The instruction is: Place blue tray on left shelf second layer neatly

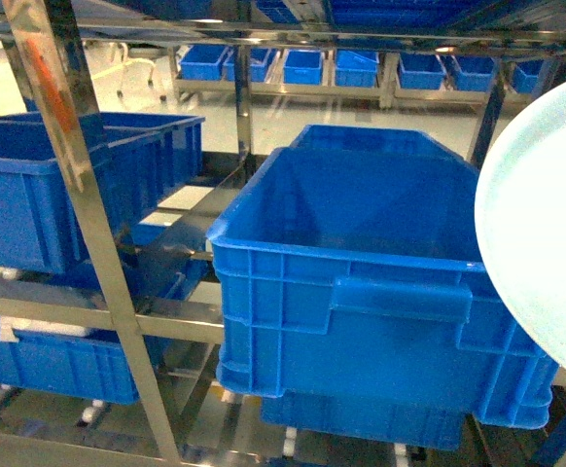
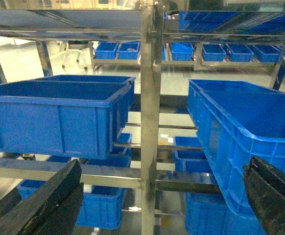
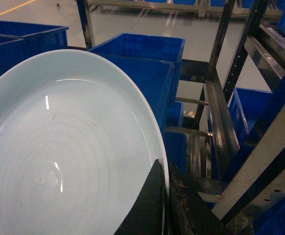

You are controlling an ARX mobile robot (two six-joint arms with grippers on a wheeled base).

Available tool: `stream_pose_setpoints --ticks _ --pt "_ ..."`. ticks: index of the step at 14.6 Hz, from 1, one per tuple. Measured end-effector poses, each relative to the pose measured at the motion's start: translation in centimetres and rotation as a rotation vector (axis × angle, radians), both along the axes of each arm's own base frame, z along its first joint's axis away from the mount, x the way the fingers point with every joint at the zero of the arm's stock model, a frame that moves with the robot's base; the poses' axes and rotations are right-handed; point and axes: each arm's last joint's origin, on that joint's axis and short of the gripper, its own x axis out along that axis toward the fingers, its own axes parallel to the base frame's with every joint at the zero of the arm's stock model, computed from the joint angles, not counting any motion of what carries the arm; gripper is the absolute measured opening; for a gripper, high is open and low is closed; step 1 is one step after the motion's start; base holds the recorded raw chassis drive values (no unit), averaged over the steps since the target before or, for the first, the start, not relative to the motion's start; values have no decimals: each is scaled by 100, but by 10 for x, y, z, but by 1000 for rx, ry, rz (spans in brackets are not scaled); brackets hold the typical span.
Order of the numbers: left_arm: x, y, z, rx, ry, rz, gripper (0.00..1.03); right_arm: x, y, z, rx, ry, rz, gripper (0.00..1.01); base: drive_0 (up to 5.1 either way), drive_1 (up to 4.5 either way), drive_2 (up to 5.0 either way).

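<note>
The pale blue tray [image 1: 546,224] hangs tilted at the right edge of the head view, in front of the shelves. In the right wrist view the tray [image 3: 59,147] fills the left half, and my right gripper [image 3: 166,196] is shut on its rim, one finger on each face. The left shelf [image 1: 88,224] of shiny steel uprights and rails stands at the left, holding dark blue crates [image 1: 59,185]. My left gripper [image 2: 157,196] is open, its black fingers [image 2: 44,200] wide apart and empty, facing a steel upright [image 2: 151,98].
A large dark blue crate [image 1: 371,282] sits on the rack straight ahead, beside the tray. Another crate [image 2: 59,115] rests on the left shelf tier, with more crates [image 2: 103,205] below. Rows of small blue bins [image 1: 361,66] line racks in the background.
</note>
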Motion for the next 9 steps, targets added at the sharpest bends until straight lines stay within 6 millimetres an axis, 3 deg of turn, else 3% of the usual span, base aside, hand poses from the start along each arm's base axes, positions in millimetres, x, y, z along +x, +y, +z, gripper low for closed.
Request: stream_pose_setpoints --ticks 2,7,9 --pt "0 0 0 0 0 2 98 0 0 0 0 0 3 2 0 0 0" --pt "0 0 0 0 -2 2 98 -1 0 1 0 -5 4 2 10 417 -397" --pt "0 0 0 0 -2 4 98 0 0 0 1 -1 4 2 -2 169 -173"
